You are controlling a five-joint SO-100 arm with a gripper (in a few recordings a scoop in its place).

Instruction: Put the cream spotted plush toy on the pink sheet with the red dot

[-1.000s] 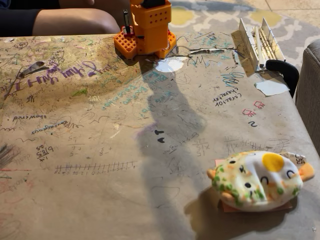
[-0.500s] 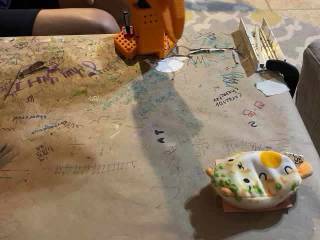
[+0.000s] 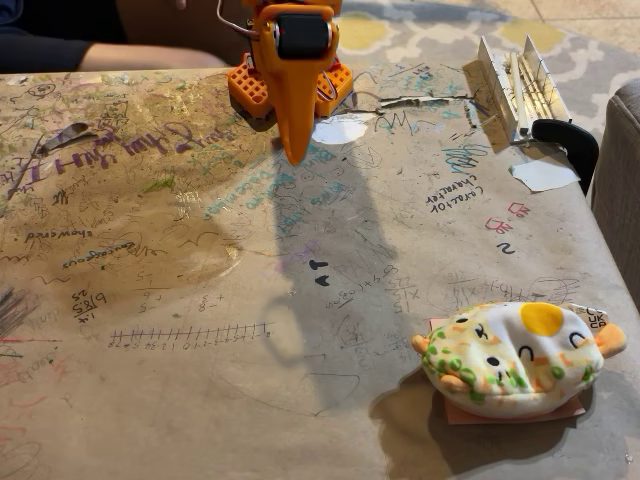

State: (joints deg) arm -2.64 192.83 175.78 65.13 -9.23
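The cream spotted plush toy (image 3: 515, 358) lies at the front right of the table, face up, with its orange ears, yellow patch and white tag showing. It rests on the pink sheet (image 3: 468, 412), of which a thin salmon edge and a corner peek out beneath it; the red dot is hidden under the toy. My orange gripper (image 3: 294, 152) hangs at the back of the table just in front of the arm's base (image 3: 250, 88). It points down, its fingers together in a point with nothing between them, far from the toy.
The table is covered in scribbled brown paper (image 3: 200, 300). White paper scraps (image 3: 338, 130) (image 3: 542, 175) lie at the back. A metal rail (image 3: 515, 85) and black clamp (image 3: 570, 135) sit at the back right. A person's leg (image 3: 150, 55) rests behind the table, and a grey seat (image 3: 620, 190) stands at the right.
The arm has unfolded at the back, and the gripper now swings down into view, pointing at the table. The toy has settled slightly on the sheet. The person's leg has shifted slightly.
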